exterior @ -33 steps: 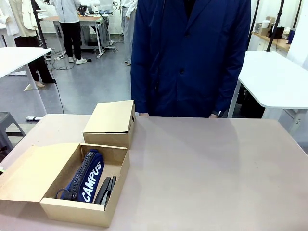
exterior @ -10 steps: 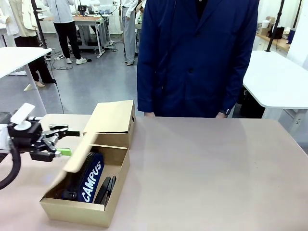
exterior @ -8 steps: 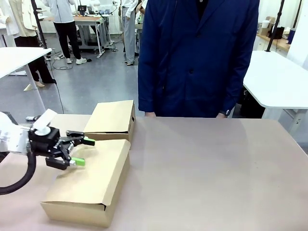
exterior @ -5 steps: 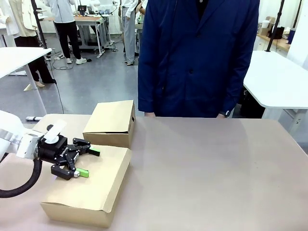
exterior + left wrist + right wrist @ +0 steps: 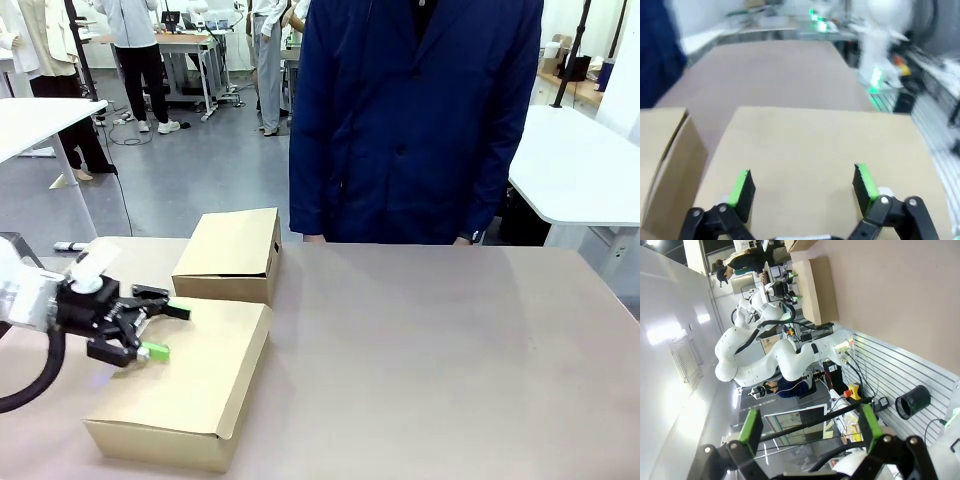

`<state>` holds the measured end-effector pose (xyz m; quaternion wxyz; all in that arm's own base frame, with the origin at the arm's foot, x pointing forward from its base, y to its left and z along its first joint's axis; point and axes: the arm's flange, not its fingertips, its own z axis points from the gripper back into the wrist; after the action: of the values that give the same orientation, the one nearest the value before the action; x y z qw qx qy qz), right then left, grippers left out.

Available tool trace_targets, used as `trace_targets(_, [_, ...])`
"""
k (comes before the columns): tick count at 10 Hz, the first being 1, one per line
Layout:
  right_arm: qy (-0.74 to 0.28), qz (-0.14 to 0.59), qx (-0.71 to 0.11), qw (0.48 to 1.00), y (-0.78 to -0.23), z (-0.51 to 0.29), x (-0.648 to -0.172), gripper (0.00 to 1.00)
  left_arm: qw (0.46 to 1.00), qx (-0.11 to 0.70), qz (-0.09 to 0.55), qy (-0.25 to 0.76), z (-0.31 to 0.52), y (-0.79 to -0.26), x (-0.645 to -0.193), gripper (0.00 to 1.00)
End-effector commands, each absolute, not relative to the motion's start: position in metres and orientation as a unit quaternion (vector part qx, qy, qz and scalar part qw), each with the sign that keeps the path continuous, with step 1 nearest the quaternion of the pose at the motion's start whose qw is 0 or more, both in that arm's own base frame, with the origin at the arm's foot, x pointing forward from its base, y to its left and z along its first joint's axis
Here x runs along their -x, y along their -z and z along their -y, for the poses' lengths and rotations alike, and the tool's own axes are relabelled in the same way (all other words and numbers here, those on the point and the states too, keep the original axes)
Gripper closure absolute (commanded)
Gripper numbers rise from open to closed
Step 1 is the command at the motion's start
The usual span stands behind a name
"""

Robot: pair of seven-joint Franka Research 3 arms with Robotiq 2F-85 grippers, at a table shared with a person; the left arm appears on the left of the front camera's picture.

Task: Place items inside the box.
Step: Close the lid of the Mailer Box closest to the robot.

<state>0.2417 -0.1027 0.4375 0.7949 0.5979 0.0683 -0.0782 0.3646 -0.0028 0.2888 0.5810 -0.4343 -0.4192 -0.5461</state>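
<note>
The box stands at the table's near left with its cardboard lid folded down flat, so the items are hidden. My left gripper hovers open over the lid's left edge, green pads apart and holding nothing. In the left wrist view the left gripper spreads its fingers over the plain lid of the box. My right gripper stands open and empty, off the table and pointing past its edge; far off it sees the box.
A second closed cardboard box sits just behind the first one, touching its far side. A person in a navy coat stands at the far edge. The table is bare to the right.
The open lid has been swung over and now lies shut, hiding the navy pouch and black pieces. Over the last half second my left gripper drew back to the left, still open.
</note>
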Motion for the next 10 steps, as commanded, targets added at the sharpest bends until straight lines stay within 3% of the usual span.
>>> trace_targets(1, [0.084,-0.07,-0.603,0.79,-0.443,0.102,-0.242,0.0,0.72,0.42,0.407,0.374,-0.015,-0.354,-0.292,0.0])
trace_targets(2, [0.084,-0.07,-0.603,0.79,-0.443,0.102,-0.242,0.0,0.739,0.431,0.399,0.331,-0.029,-0.366,-0.29,0.0])
trace_targets(5, [0.084,-0.07,-0.603,0.79,-0.443,0.102,-0.242,0.0,0.821,0.431,0.292,0.233,-0.059,-0.377,-0.288,0.0])
trace_targets(7, [0.084,-0.07,-0.603,0.79,-0.443,0.102,-0.242,0.0,0.806,0.508,0.234,0.196,-0.075,-0.373,-0.294,0.0])
trace_targets(10, [0.084,-0.07,-0.603,0.79,-0.443,0.102,-0.242,0.0,0.779,0.564,0.253,0.108,-0.112,-0.355,-0.311,0.0])
